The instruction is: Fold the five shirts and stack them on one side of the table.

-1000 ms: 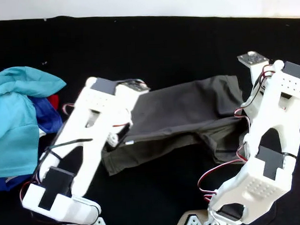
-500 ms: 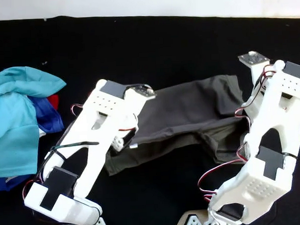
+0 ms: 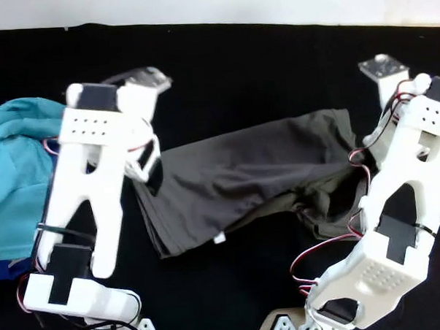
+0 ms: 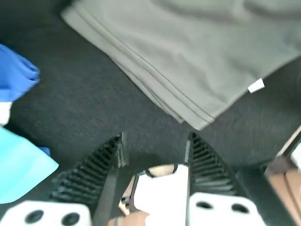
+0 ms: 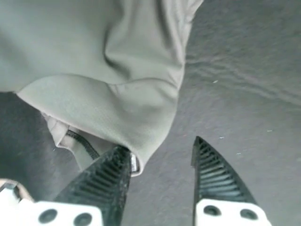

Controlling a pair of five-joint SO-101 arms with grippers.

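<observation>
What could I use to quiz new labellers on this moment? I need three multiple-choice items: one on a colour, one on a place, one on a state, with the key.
1. What colour is the spread-out shirt between the two arms?
A) red
B) dark grey
C) white

2. Where does the pile of loose shirts lie?
A) beside the left arm, at that side of the table
B) on top of the spread-out shirt
C) under the right arm

3. What state is the left gripper in?
A) shut on the spread-out shirt
B) open, holding nothing
C) shut on a teal shirt

Key:
1 B: the high view and both wrist views show grey cloth.
2 A: the high view shows teal and blue cloth heaped next to that arm.
3 B: the left wrist view shows its fingers apart over bare black cloth.
</observation>
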